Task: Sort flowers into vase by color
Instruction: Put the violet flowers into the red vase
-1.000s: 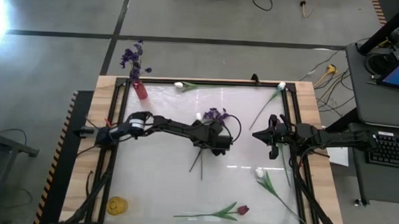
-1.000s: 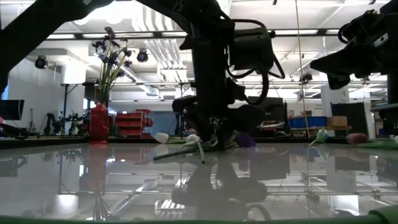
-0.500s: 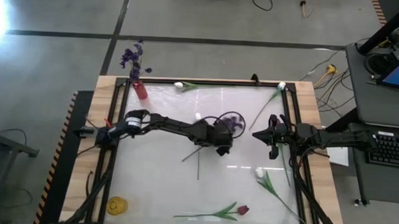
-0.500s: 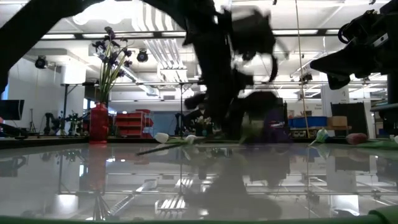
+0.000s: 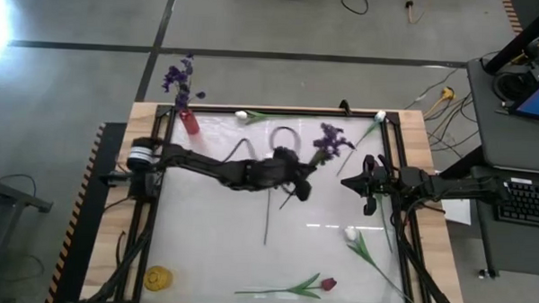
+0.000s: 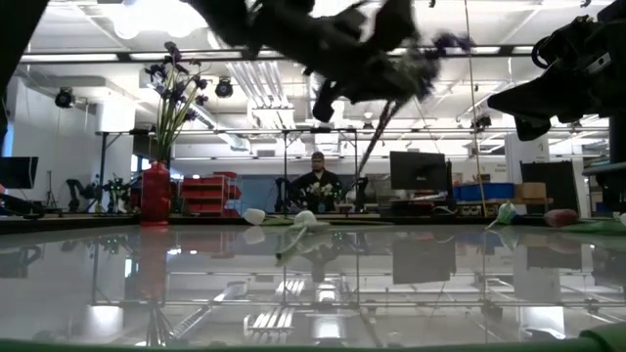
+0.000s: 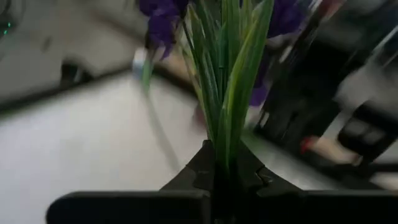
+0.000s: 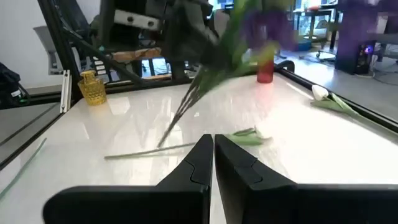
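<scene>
The purple flower bunch [image 5: 331,138] is up off the tabletop [image 5: 212,248] — I can see it lifted in the left claw [image 5: 297,178], blossoms toward the far right of the white surface, stems slanting back into the claw. In my left wrist view the two fingers are clamped tight on the green stems [image 7: 227,93]. In the low view the bunch hangs high above the glossy top.

A white tulip [image 5: 270,196] lies on the tabletop just beneath the left arm. Others lie at the far edge [image 5: 244,115], the far right corner [image 5: 379,117] and front right [image 5: 351,233]; the dark red tulip [image 5: 327,284] lies near the front edge. The red vase [image 5: 189,122] with purple flowers stands at the far left corner, a yellow vase [image 5: 159,277] front left.

My right claw [image 5: 345,182] hovers at the right side — fingers pressed together, empty.
</scene>
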Tool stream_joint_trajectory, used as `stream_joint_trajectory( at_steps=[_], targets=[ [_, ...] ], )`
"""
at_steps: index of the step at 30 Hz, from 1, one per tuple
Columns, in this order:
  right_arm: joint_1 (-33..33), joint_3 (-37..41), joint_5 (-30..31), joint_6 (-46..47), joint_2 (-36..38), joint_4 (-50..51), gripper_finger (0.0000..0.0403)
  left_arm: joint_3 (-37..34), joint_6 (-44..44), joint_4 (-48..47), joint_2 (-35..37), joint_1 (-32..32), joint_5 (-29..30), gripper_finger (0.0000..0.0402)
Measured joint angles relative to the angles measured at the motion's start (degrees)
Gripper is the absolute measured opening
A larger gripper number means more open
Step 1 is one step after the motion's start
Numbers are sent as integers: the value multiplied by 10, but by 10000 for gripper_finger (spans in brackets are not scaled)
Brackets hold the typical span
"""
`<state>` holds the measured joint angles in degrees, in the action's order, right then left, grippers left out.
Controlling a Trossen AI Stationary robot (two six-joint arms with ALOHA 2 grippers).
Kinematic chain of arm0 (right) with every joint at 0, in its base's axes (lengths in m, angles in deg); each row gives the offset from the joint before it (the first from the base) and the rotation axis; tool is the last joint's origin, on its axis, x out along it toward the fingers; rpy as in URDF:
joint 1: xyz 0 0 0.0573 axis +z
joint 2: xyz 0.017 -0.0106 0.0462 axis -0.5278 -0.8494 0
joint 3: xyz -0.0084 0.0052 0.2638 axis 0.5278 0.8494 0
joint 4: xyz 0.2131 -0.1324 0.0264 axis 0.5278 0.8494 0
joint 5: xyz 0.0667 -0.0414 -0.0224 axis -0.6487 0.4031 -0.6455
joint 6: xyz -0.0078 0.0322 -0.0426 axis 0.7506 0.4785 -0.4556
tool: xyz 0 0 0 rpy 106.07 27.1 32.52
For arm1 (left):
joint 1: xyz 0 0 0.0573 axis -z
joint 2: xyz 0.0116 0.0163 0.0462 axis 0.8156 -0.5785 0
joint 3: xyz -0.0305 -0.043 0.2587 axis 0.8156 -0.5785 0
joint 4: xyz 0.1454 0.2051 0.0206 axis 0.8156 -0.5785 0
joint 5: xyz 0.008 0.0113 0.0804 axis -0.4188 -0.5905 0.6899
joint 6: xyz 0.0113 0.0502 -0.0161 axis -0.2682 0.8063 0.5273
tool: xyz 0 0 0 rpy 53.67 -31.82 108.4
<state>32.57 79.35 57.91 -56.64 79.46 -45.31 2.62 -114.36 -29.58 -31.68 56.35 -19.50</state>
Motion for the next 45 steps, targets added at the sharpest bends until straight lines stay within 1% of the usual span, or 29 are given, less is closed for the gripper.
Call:
stream_joint_trajectory(
  at_steps=[3,5,6,8,10,13,19,21,22,25,28,30,37,41,45],
  targets=[
    [0,0,0,0,0,0,9,-113,37,252,26,-1,-14,1],
    [0,0,0,0,0,0,9,-177,81,414,38,-1,-26,1],
    [0,0,0,0,0,0,9,-205,111,479,41,0,-27,1],
    [0,0,0,0,0,0,9,-257,169,559,52,0,-25,1],
    [0,0,0,0,0,0,9,-300,230,602,71,0,-10,0],
    [0,0,0,0,0,0,9,-353,329,616,128,0,44,0],
    [0,0,0,0,0,0,9,-441,467,616,267,1,201,0],
    [0,0,0,0,0,0,9,-468,518,610,313,3,244,0],
    [0,0,0,0,0,0,9,-480,538,606,335,4,256,0],
    [0,0,0,0,0,0,9,-511,573,605,400,5,270,0],
    [0,0,0,0,0,0,9,-535,607,601,456,4,297,0],
    [0,0,0,0,0,0,9,-547,630,602,493,2,299,0],
    [0,0,0,0,0,0,9,-557,706,603,594,-1,302,0],
    [0,0,0,0,0,0,9,-557,755,605,642,-1,326,0],
    [0,0,0,0,0,0,9,-557,784,606,682,-1,336,0]
  ],
)
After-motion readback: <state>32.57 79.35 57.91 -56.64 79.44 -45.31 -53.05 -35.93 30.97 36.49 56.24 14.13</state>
